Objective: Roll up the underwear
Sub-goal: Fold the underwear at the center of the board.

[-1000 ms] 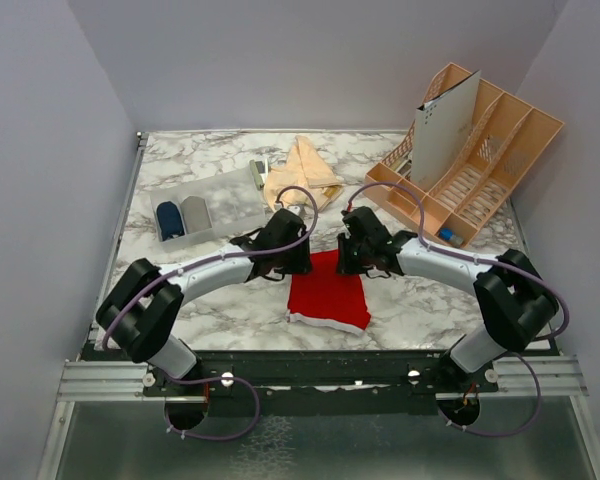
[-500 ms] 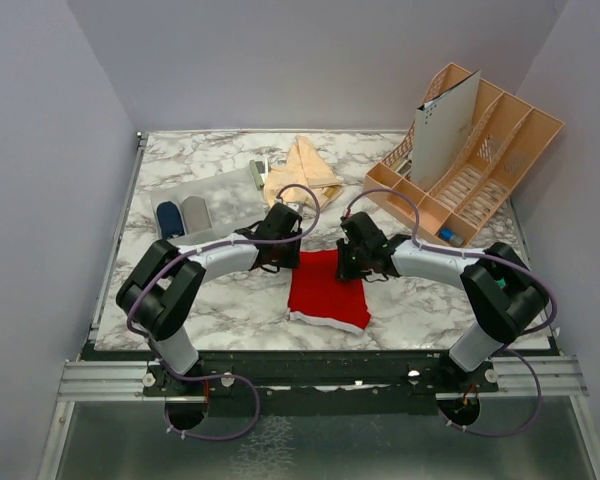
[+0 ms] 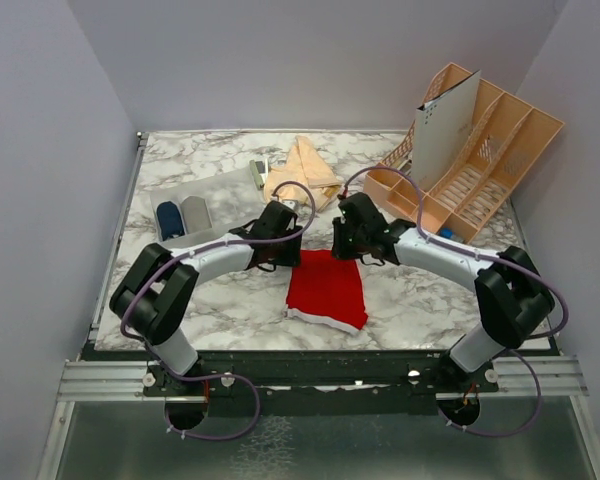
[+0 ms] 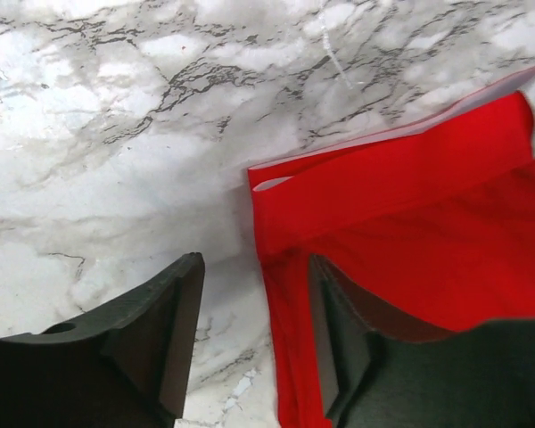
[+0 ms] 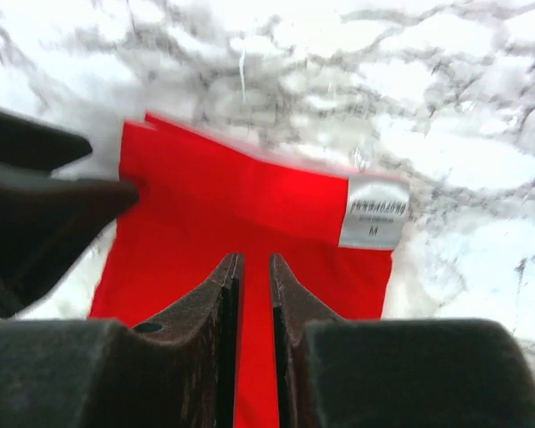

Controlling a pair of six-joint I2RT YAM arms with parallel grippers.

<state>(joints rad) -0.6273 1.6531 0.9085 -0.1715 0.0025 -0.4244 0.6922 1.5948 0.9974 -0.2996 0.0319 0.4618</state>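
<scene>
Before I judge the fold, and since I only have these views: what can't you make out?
- Top view: underwear far edge, hidden under the arms.
- Right wrist: tag print, blurred; only M reads.
- Right wrist: whether the right pincer pinches cloth; its own fingers hide that.
- Left wrist: underwear's right part, cut off by the frame edge.

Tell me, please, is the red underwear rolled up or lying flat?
Flat, not rolled: the red underwear has only its far edge folded over.
</scene>
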